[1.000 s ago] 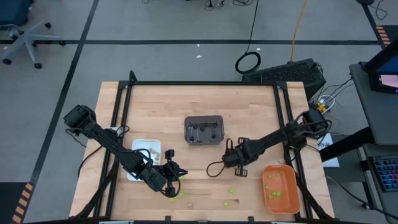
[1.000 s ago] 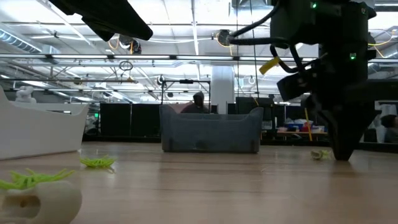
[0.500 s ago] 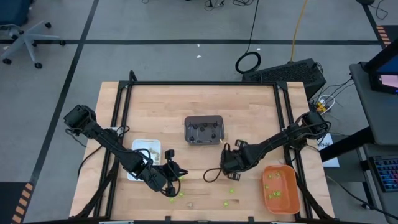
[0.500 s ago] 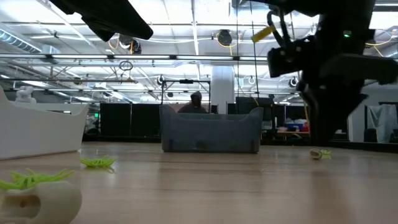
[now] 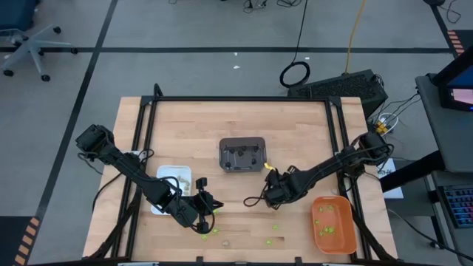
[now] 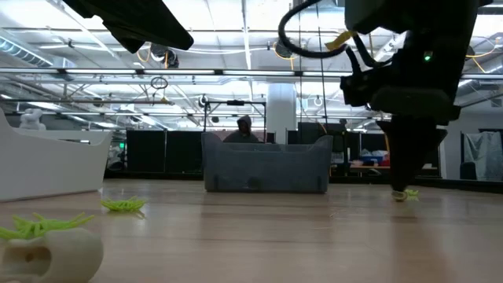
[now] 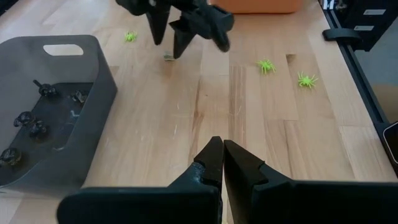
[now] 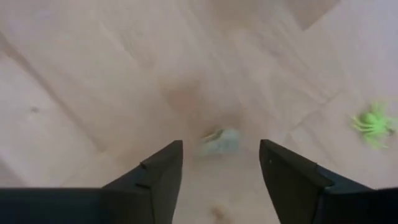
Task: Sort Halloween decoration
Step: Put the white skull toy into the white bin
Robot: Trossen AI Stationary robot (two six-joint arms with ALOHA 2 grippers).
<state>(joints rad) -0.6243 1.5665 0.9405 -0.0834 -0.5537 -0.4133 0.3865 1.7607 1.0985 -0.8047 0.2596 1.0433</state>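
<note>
the right gripper [image 8: 221,163] hangs low over the wooden table [image 5: 295,133], between the dark grey tray [image 5: 242,154] and the orange tray [image 5: 332,224], its 2 fingers [image 8: 158,171] spread apart and grasping nothing. between those fingers a small pale tan trinket [image 8: 219,142] lies loose on the wood; it is blurred, but its long axis seems to run across the gap from one finger toward the other, and which end is which cannot be told. in the low view the same tan piece [image 6: 405,194] sits on the table right under the gripper's tips. a lime-green spider [image 8: 372,123] lies close by on the boards, legs splayed outward all round, so it has no clear long axis. the left gripper [image 7: 222,147] is clenched, fingertips pressed together with nothing between them, and it waits near the front of the table just beside the white tray [image 5: 171,177]. from its wrist 2 more green spiders [image 7: 266,65] rest flat on the wood, near each other, with a 3rd [image 7: 130,37] farther off between the grey tray and the right gripper. several dark brown-black trinkets [image 7: 31,124] sit inside the grey tray, scattered over its floor, too small to give a heading. green pieces [image 5: 324,233] lie in the orange tray, and pale ones [image 5: 182,179] in the white tray. at the low camera a tan piece [image 6: 49,255] lies nearest with a green spider [image 6: 41,225] just behind it.
</note>
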